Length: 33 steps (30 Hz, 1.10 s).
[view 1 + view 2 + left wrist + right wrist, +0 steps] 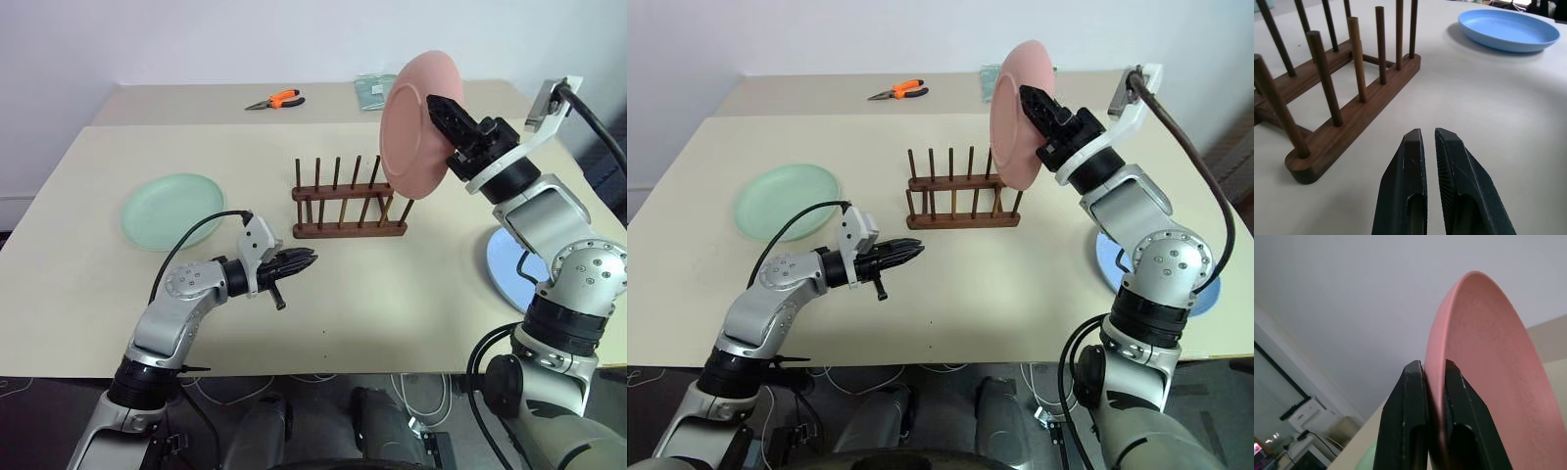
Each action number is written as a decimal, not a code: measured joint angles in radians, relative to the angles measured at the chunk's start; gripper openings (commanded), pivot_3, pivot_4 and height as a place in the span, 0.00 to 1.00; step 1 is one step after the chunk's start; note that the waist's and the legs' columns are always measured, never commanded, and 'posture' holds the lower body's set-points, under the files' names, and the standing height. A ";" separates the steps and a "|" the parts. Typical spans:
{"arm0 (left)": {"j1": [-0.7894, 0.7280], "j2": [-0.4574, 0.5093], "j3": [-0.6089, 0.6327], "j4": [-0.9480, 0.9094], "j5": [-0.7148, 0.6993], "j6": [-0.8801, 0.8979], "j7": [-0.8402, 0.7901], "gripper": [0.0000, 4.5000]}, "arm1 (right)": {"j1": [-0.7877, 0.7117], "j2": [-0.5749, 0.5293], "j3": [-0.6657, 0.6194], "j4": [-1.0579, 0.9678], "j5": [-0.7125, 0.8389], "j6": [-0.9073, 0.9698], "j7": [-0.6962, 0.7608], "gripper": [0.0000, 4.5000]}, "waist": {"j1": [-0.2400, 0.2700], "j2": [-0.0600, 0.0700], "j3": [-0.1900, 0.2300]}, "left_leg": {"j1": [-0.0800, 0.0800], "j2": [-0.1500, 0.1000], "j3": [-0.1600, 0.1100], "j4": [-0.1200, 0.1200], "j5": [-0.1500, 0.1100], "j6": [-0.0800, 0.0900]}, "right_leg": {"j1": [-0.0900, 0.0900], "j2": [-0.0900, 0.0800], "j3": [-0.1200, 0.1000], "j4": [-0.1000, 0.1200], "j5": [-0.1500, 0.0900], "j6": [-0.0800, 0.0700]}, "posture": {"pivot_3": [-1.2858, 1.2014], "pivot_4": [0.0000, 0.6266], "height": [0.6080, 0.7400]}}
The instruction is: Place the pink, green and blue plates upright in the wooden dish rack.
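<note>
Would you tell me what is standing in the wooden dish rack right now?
Nothing: the wooden dish rack pegs stand bare. The pink plate hangs above its right end, covering that end's peg tops.

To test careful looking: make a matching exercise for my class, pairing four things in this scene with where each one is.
Things:
1. pink plate
2. green plate
3. blue plate
4. orange pliers

Places:
A. flat on the table, robot's left side
B. far table, behind the rack
C. flat on the table, robot's right side
D. held on edge, above the rack's right end

Pairs: 1-D, 2-A, 3-C, 4-B
</note>
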<state>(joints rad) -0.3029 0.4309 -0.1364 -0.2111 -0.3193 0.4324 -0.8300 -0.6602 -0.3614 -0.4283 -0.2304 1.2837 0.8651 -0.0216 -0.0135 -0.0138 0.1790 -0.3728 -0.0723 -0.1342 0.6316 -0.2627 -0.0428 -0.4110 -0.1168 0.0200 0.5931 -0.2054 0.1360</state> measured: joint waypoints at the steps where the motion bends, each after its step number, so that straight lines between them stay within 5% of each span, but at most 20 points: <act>1: 0.001 0.000 0.000 0.000 0.000 0.000 0.001 0.08 | -0.006 0.006 0.002 0.008 0.000 -0.001 -0.015 0.00 | 0.000 0.000 0.000 | 0.000 0.000 0.000 0.000 0.000 0.000 | 0.000 0.000 0.000 0.000 0.000 0.000 | 0.52 0.24 1.00; 3: 0.003 0.001 0.000 0.000 0.000 0.000 0.001 0.08 | -0.017 0.020 0.015 0.032 -0.006 -0.011 -0.045 0.00 | 0.000 0.000 0.000 | 0.000 0.000 0.000 0.000 0.000 0.000 | 0.000 0.000 0.000 0.000 0.000 0.000 | 0.52 0.24 1.00; 6: 0.003 0.001 -0.001 0.000 0.000 0.000 -0.001 0.08 | -0.031 0.038 0.030 0.087 -0.044 -0.038 -0.079 0.24 | 0.000 0.000 0.000 | 0.000 0.000 0.000 0.000 0.000 0.000 | 0.000 0.000 0.000 0.000 0.000 0.000 | 0.52 0.24 1.00; 10: 0.003 0.002 -0.001 0.000 0.000 0.000 -0.004 0.08 | -0.036 0.045 0.051 0.133 -0.092 -0.059 -0.090 0.69 | -0.001 0.000 0.000 | 0.000 0.000 0.000 -0.001 0.000 0.000 | -0.001 0.000 0.000 0.000 0.000 0.000 | 0.52 0.24 1.00; 12: 0.003 0.002 0.001 0.000 -0.011 0.012 -0.004 0.21 | -0.042 0.033 0.075 0.129 -0.136 -0.071 -0.075 0.92 | -0.001 0.000 0.000 | 0.000 0.000 0.000 0.000 0.000 0.000 | -0.001 0.000 0.000 0.000 0.000 0.000 | 0.52 0.24 1.00; 19: -0.022 -0.008 0.169 0.066 -0.031 0.008 0.154 0.95 | -0.053 -0.187 0.174 0.055 -0.407 -0.196 0.150 1.00 | 0.001 0.000 0.000 | -0.001 0.000 0.000 0.000 0.000 0.000 | -0.001 0.000 0.000 0.000 0.000 0.001 | 0.52 0.24 1.00; 26: -0.151 -0.001 0.479 0.266 0.115 0.030 0.689 0.99 | -0.030 -0.428 0.457 -0.125 -0.771 -0.386 0.482 1.00 | -0.008 -0.003 0.000 | 0.000 0.001 0.001 -0.002 0.000 0.000 | -0.002 0.000 0.000 0.000 -0.002 0.005 | 0.52 0.24 1.00; 33: -0.161 -0.032 0.752 0.269 0.100 0.264 0.999 0.99 | 0.056 -0.316 0.683 -0.204 -0.891 -0.441 0.625 1.00 | 0.008 -0.010 0.001 | -0.001 -0.001 -0.002 0.001 0.000 -0.001 | -0.001 -0.001 -0.001 0.000 0.000 0.002 | 0.52 0.24 1.00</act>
<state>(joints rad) -0.4643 0.3986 0.6159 0.0582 -0.2189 0.6961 0.1688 -0.6043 -0.6772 0.2552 -0.4348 0.3932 0.4244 0.6035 -0.0053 -0.0236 0.1804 -0.3740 -0.0731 -0.1358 0.6323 -0.2624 -0.0440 -0.4120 -0.1173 0.0187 0.5930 -0.2052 0.1378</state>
